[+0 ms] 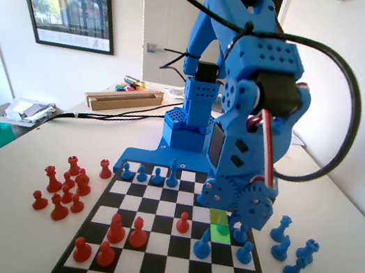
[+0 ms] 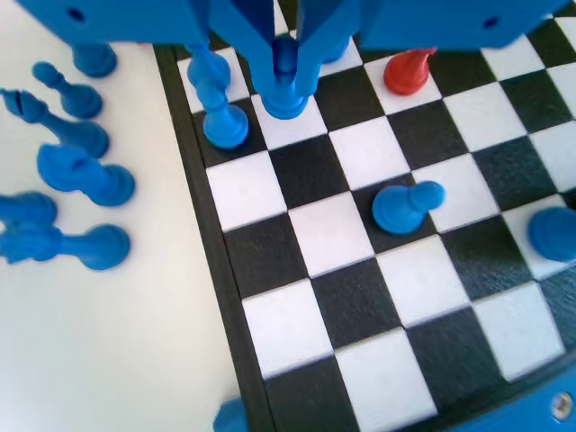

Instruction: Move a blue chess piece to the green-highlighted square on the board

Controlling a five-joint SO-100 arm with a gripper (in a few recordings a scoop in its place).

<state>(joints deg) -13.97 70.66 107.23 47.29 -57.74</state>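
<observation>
The gripper (image 2: 284,67) stands closed around a blue pawn (image 2: 285,90) on a white square near the board (image 2: 202,234) edge; open squares lie toward 6 o'clock in the wrist view.

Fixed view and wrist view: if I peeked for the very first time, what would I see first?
First the big blue arm, bent low over the right side of the board in the fixed view, its gripper closed round the blue chess piece in the wrist view. Next the green-highlighted square glowing by the arm's lower end. Then the red pieces heaped on the table at the left.
</observation>
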